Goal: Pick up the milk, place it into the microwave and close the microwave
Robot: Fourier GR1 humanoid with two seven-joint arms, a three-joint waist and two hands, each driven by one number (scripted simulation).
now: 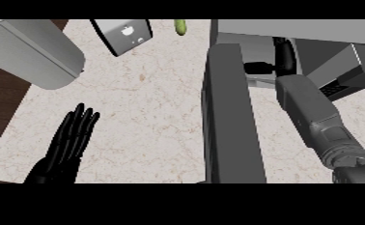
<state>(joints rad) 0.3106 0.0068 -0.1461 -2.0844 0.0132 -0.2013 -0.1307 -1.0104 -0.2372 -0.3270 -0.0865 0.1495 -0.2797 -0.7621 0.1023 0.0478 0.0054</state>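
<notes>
Milk is nowhere I can plainly see: my right hand (284, 55) is reached deep into the open microwave (314, 45), and whatever it carries is hidden in the dark of the cavity, so I judge the carton is either in my grasp there or already set down inside, and I cannot tell which. I also cannot tell whether that hand is curled or released, since only a black shape shows past the end of my grey right forearm (314, 118). The microwave door (230, 118) stands swung wide open toward me, its dark slab lying just beside my forearm on its left. My left hand (68, 144) rests at the lower left over the counter (157, 98), its fingers (80, 122) straight and holding nothing. Further back sit a grey rounded appliance (39, 52) at the upper left, a silvery box with a pale mark (125, 35), and a small green thing (181, 26) near the far edge. The risk, as I judge it, lies in the withdrawal: pulling my arm out could drag or tip the carton if it is not fully released, and my forearm could catch the door edge. Closing too early would pinch my arm against the frame.
</notes>
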